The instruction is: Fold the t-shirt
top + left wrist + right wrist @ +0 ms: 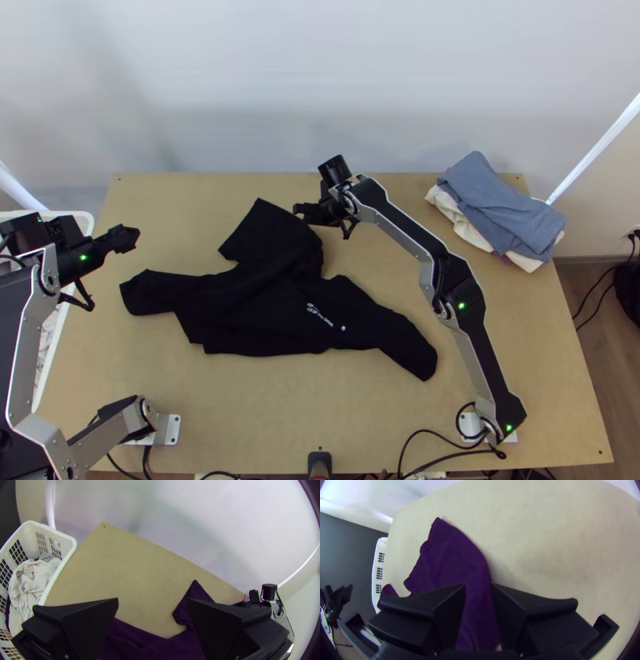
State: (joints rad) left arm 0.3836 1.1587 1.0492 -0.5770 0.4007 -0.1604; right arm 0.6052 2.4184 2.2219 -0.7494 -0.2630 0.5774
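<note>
The black t-shirt (264, 308) lies rumpled across the middle of the table, one part pointing to the far edge, others stretching left and lower right, with small white print. My left gripper (124, 238) is above the table left of the shirt. In the left wrist view, the left gripper (151, 603) is open, and the shirt (143, 646) looks dark purple. My right gripper (306, 211) is at the shirt's upper right edge. In the right wrist view, the right gripper (478, 584) stands partly open, with the shirt (453, 556) visible between and beyond its fingers.
Folded blue and cream cloths (504, 210) lie stacked at the table's far right corner. A white basket (68, 545) holding light cloth stands at the table's left side. Bare table (280, 408) shows in front of the shirt, and cables run along the near edge.
</note>
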